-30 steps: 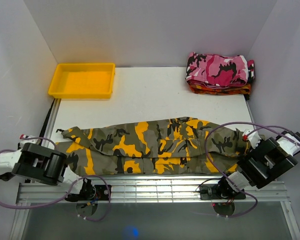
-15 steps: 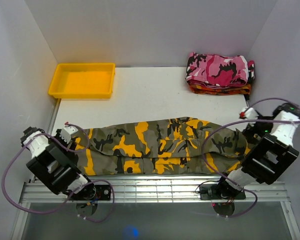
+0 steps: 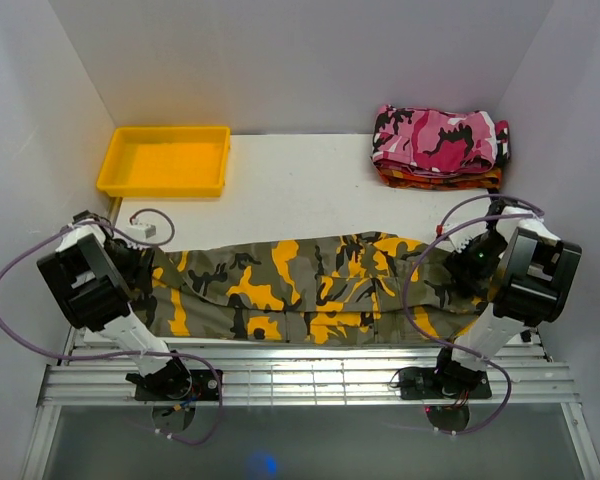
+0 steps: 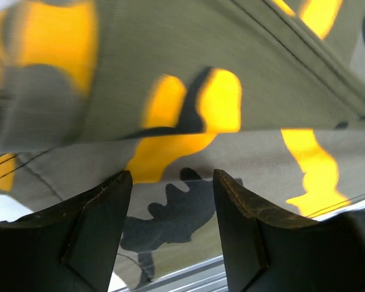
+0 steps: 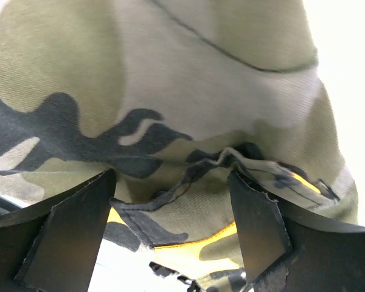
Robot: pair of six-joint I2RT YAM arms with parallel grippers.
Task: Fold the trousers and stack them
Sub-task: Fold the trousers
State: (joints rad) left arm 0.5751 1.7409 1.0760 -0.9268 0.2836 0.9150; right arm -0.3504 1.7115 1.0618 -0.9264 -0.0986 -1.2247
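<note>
We're at the grab step: the trousers [image 3: 310, 285] lie stretched along the near surface [image 3: 300, 190]. Left tool [image 4: 172, 176] and right tool [image 5: 171, 177] gape over opposite ends, gripping nothing. Next we'd probably pinch both ends and fold.

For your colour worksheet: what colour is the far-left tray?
The tray is yellow; top external view shows it best.
</note>
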